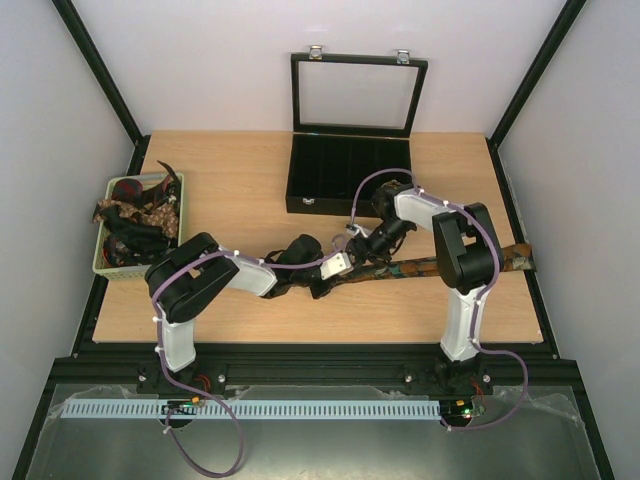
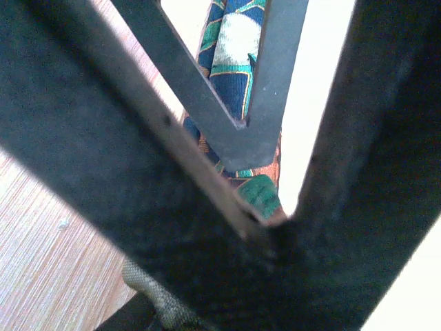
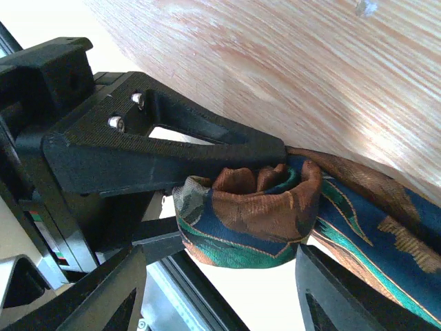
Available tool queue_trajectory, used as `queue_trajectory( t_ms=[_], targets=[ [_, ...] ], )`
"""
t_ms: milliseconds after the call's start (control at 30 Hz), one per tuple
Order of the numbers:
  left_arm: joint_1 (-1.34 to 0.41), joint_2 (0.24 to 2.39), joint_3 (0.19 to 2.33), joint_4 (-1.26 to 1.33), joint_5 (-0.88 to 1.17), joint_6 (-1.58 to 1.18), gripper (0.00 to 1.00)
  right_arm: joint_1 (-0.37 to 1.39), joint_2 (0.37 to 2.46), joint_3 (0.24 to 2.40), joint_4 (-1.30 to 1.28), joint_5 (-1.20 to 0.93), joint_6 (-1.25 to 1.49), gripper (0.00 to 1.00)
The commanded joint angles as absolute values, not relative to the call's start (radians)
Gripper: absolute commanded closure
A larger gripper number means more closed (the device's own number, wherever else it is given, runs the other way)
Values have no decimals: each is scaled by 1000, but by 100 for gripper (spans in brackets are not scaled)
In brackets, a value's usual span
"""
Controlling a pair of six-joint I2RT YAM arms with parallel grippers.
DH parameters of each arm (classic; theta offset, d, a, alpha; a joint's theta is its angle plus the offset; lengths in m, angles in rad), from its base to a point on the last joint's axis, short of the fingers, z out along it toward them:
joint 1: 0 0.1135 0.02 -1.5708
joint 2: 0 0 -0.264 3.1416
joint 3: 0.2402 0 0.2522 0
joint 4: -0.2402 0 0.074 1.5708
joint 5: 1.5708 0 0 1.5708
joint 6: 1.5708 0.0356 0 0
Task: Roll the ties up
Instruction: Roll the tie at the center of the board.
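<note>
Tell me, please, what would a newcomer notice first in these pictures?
First, both arms meet at the middle of the table over a long, dark patterned fabric necktie stretching to the right. The right wrist view shows its end wound into a brown, blue and green roll, gripped by the left gripper's fingers. A black box with raised glass lid stands behind; a pale green plastic basket of ties sits left.
</note>
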State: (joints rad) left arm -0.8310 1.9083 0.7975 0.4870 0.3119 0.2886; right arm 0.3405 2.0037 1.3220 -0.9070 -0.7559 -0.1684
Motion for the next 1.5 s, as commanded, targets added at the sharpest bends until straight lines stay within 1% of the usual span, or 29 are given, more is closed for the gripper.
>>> queue_trajectory(
  t_ms=[0, 67, 200, 300, 433, 500, 567, 600, 700, 733, 833, 900, 933, 1000, 1033, 1100, 1167, 1233, 1467],
  targets=[
    [-830, 1971, 768, 303, 238, 302, 76, 349, 1959, 1326, -968, -764, -148, 39],
    [-830, 1971, 768, 301, 238, 302, 76, 351, 1957, 1324, -948, -734, -138, 41],
    [-830, 1970, 766, 301, 240, 302, 76, 351, 1953, 1330, -925, -698, -125, 52],
    [-831, 1971, 769, 299, 240, 302, 76, 360, 1953, 1331, -915, -734, -123, 55],
    [-831, 1973, 768, 298, 242, 302, 76, 368, 1974, 1318, -878, -750, -98, 55],
    [-832, 1974, 769, 298, 242, 301, 76, 369, 1987, 1319, -855, -743, -88, 59],
    [-832, 1976, 769, 296, 243, 301, 76, 368, 2004, 1320, -848, -736, -91, 69],
    [-833, 1976, 769, 296, 243, 302, 76, 368, 2010, 1319, -847, -728, -93, 78],
    [-832, 1974, 769, 293, 244, 304, 76, 367, 2007, 1308, -848, -704, -102, 96],
    [-833, 1973, 769, 293, 245, 306, 76, 367, 2004, 1303, -850, -700, -105, 98],
    [-832, 1973, 767, 297, 245, 305, 76, 358, 1996, 1277, -852, -692, -118, 99],
    [-828, 1965, 765, 308, 254, 300, 71, 346, 1998, 1254, -847, -694, -126, 99],
    [-823, 1955, 758, 325, 268, 298, 65, 337, 1998, 1240, -842, -698, -130, 99],
    [-811, 1916, 733, 375, 300, 289, 46, 317, 2007, 1213, -835, -708, -137, 99],
    [-807, 1897, 725, 399, 315, 285, 40, 307, 2013, 1202, -831, -711, -140, 99],
    [-801, 1853, 704, 464, 336, 274, 32, 286, 2026, 1187, -825, -713, -150, 99],
    [-798, 1834, 690, 527, 358, 263, 27, 267, 2042, 1178, -819, -706, -159, 99],
    [-799, 1836, 686, 560, 382, 255, 25, 249, 2060, 1179, -817, -697, -168, 99],
    [-818, 1903, 685, 687, 397, 269, 23, 211, 2110, 1197, -813, -639, -188, 99]
  ],
)
